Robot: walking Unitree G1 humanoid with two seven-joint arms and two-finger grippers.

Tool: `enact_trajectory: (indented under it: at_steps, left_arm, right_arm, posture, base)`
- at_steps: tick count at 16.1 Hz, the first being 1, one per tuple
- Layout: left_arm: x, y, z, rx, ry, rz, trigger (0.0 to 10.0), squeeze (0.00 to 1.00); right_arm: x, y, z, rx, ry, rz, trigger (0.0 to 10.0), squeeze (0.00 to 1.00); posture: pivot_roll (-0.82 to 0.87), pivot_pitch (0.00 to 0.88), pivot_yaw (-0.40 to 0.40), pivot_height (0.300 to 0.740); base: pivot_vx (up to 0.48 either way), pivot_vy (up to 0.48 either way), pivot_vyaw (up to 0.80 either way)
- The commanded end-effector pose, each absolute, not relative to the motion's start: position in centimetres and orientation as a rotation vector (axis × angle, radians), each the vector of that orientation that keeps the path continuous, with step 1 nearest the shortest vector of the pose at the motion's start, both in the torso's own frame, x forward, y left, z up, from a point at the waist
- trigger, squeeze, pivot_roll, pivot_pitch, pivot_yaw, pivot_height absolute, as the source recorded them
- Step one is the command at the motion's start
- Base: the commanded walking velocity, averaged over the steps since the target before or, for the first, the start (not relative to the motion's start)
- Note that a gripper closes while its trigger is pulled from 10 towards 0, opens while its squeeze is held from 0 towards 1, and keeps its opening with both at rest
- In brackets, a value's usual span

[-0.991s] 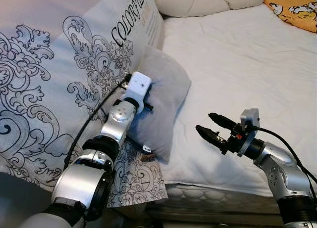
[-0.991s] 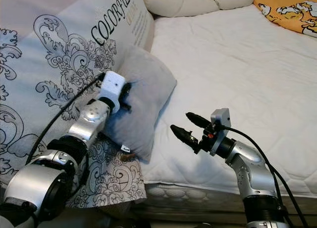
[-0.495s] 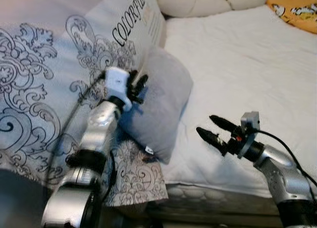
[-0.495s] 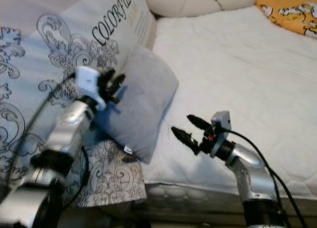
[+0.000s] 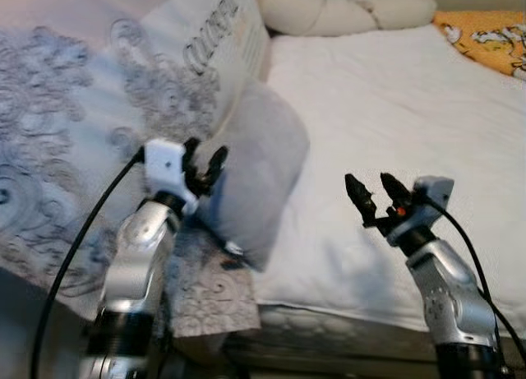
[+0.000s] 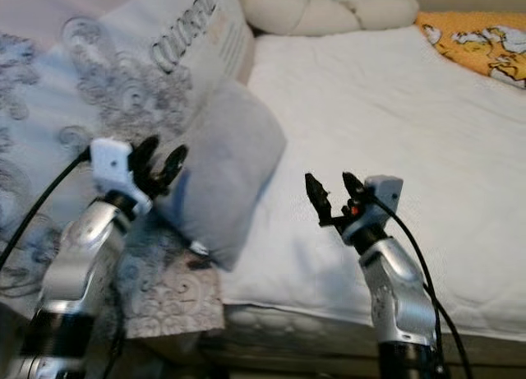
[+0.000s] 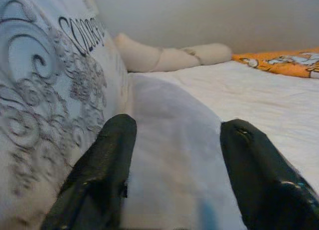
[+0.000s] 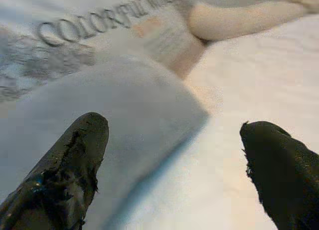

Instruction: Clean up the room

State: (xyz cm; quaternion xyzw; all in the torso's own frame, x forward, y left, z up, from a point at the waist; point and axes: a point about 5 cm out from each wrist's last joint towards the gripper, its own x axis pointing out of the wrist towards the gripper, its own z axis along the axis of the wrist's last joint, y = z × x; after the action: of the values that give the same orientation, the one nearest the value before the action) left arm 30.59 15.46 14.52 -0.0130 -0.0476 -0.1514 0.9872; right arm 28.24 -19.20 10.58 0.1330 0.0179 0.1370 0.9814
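At centre-left of the left eye view: grey cushion [image 5: 259, 169], left gripper [image 5: 204, 161] and right gripper [image 5: 371, 193] both spread, empty; best pinched at its near edge.

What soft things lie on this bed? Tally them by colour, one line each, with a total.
Grey pillow: 1
White-and-grey patterned quilt: 1
Cream knotted cushion: 1
Orange printed blanket: 1
Total: 4
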Motion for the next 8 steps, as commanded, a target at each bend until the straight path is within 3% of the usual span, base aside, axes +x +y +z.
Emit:
enact_trajectory:
  at_steps: [1, 8]
  left_arm:
    - [30.3, 15.1, 14.7, -0.024, -0.091, -0.300, 10.0, 1.00]
    - [29.4, 17.2, 13.2, 0.096, 0.010, -0.146, 10.0, 1.00]
  right_arm:
    - [28.6, -19.8, 11.2, 0.235, 0.024, 0.206, 10.0, 1.00]
    - [29.0, -18.2, 11.2, 0.239, -0.037, 0.083, 10.0, 1.00]
  posture:
    - [-0.04, 0.000, 0.090, 0.740]
    - [0.00, 0.000, 0.038, 0.740]
  base:
    - [0.000, -0.480, 0.00]
    - [0.000, -0.480, 0.00]
